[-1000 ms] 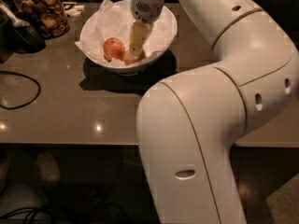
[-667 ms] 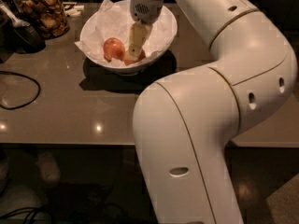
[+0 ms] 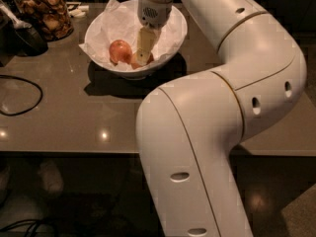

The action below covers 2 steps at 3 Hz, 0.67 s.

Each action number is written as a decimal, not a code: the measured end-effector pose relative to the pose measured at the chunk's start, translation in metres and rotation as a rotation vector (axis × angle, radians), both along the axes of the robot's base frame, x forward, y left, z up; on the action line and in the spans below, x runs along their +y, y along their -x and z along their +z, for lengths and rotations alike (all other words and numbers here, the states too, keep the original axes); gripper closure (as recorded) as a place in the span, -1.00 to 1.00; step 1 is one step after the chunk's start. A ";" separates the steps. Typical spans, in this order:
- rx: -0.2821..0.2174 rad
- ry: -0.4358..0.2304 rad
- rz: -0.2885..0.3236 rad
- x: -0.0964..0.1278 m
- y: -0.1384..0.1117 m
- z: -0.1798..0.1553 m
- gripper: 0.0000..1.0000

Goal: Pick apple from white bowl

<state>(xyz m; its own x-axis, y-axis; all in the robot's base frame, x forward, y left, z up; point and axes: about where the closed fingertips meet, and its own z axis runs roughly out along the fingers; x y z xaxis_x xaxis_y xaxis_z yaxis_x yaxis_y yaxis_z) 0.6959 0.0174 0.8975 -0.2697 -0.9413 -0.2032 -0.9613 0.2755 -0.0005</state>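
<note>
The white bowl (image 3: pixel 178 23), lined with crumpled white paper, stands at the back of the brown table (image 3: pixel 74 125). My gripper (image 3: pixel 142 57) reaches straight down into it. The gripper covers most of the orange-tan apple (image 3: pixel 134 62), of which only slivers show on either side at the bowl's bottom. A redder apple (image 3: pixel 120 51) lies just left of it, touching or nearly touching the gripper. My white arm fills the right and front of the view.
A glass jar of brown snacks (image 3: pixel 45 11) stands at the back left, with a dark object (image 3: pixel 24 37) beside it. A black cable (image 3: pixel 22 102) loops over the table's left side. The table's front edge runs across below my arm.
The gripper has moved slightly down in the bowl over the apple. The arm's lower link has shifted slightly left. Neither apple has moved.
</note>
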 end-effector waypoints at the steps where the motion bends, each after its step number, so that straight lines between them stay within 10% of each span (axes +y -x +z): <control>1: 0.008 0.002 0.002 -0.001 -0.002 -0.005 -0.36; 2: 0.021 0.001 0.007 0.002 -0.003 -0.011 -0.36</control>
